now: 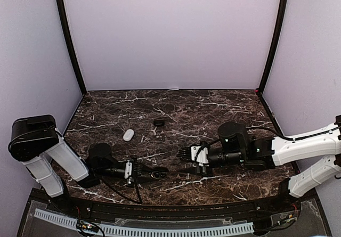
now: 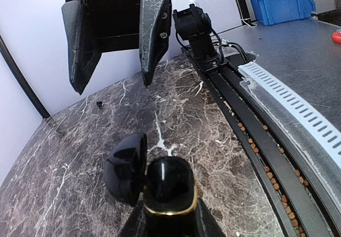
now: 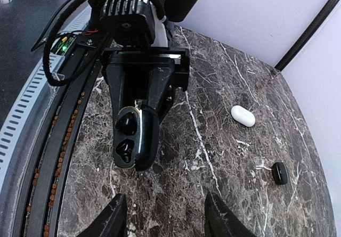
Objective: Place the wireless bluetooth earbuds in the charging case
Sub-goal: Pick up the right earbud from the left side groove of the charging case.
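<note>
My left gripper [image 1: 151,173] is shut on a black charging case [image 2: 169,186] with a gold rim, its lid [image 2: 126,168] swung open to the side. In the right wrist view the case [image 3: 130,138] shows two dark wells; I cannot tell if earbuds sit in them. My right gripper [image 1: 186,154] is open and empty, facing the case, which is a short way to its left; its fingers [image 2: 154,32] hang above the marble. A small black piece [image 3: 279,173], maybe an earbud, lies farther back [image 1: 159,122]. No white earbuds show.
A white closed case [image 1: 128,135] lies on the marble table [image 1: 213,109], also seen in the right wrist view [image 3: 243,115]. A white slotted strip [image 1: 144,229] and black rail run along the near edge. A blue bin [image 2: 282,5] stands off the table.
</note>
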